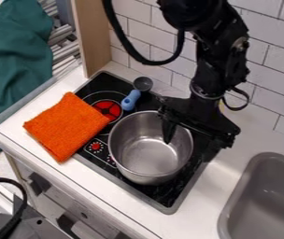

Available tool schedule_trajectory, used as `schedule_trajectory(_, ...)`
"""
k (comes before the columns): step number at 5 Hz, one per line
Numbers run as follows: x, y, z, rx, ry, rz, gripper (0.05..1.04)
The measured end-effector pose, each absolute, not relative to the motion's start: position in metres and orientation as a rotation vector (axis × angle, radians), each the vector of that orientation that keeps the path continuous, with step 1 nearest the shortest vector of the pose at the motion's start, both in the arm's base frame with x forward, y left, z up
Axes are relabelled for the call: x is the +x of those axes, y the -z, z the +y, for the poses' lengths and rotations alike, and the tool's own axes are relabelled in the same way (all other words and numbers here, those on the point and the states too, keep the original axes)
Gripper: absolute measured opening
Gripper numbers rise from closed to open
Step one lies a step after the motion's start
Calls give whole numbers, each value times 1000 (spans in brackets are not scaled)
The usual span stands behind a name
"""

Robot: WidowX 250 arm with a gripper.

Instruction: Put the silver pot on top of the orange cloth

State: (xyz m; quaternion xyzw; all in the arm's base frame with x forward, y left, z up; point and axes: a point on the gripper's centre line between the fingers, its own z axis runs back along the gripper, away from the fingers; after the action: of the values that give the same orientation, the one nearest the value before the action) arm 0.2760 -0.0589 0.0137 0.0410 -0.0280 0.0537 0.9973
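With claw point(197, 142) spread over silver metal pot point(145, 154), at grasping stage; next, ease down, pinch firmly, lift clear, carry across to folded orange cloth point(67, 126).

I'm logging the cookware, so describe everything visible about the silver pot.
The silver pot is round, deep and lidless, apparently shiny metal, with smooth walls, a thin rim and a flat bottom. It stands upright on the black stovetop, beside the orange cloth, near its corner. The gripper is at the rim, one finger reaching down inside the opening; whether it touches the metal, I cannot tell.
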Motion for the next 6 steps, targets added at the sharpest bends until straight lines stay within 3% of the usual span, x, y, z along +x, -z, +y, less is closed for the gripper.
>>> schedule_trajectory(2,279,27,-69,52,-78,59,1007)
schedule_trajectory(3,283,37,-66,21,-86,61,953)
schedule_trajectory(5,285,30,-54,70,-85,-26,373)
schedule_trajectory(6,281,8,-36,135,-105,-143,158)
